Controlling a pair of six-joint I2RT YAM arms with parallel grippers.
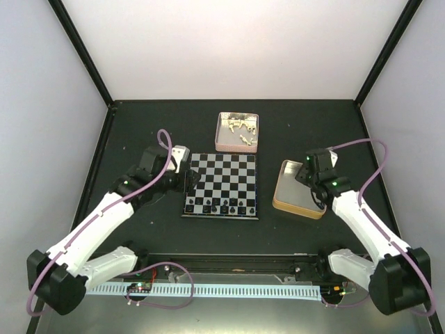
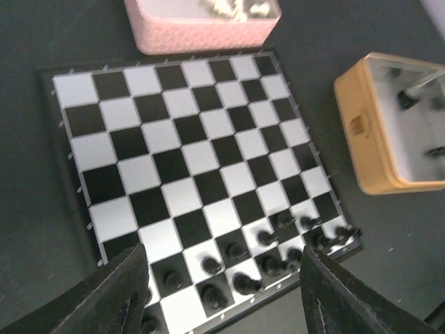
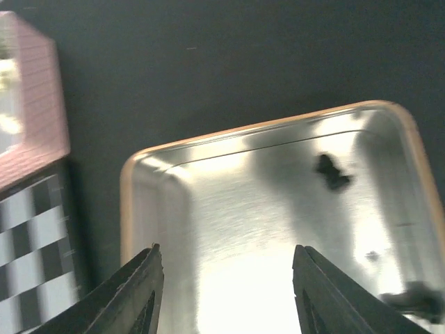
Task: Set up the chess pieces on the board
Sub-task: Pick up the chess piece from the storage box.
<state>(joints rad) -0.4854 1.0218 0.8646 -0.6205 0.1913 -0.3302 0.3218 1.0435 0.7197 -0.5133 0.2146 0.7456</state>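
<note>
Chess pieces [image 1: 224, 206], all black, crowd the two rows along the 6 o'clock edge of the board [image 1: 222, 170] in the top view, more of them toward its 5 o'clock corner. The board lies flat at the middle of the dark table [image 1: 153, 125]. The pink tin [image 2: 201, 35] sits just beyond its 12 o'clock edge, and the gold tin [image 2: 361, 132] lies off its 3 o'clock edge, near but not touching. White pieces [image 1: 240, 129] lie jumbled in the pink tin. My left gripper [image 2: 222, 254] hangs at the board's 9 o'clock edge, and its wrist camera looks across the checks. My left fingers [image 2: 118, 292] stand well apart with the black rows showing between them; they hold nothing and touch no piece that I can see. My right gripper [image 3: 227, 254] hovers over the gold tin, toward its 12 o'clock end in the top view. Its jaws stand parted, gripping nothing, with both right fingers [image 3: 139, 292] above the shiny floor. Whether their tips touch that floor I cannot tell. In my right wrist view one black piece [image 3: 332, 172] sits in the tin toward 1 o'clock. A second dark shape [image 3: 417, 296] lies near the 4 o'clock corner, too blurred to name.
</note>
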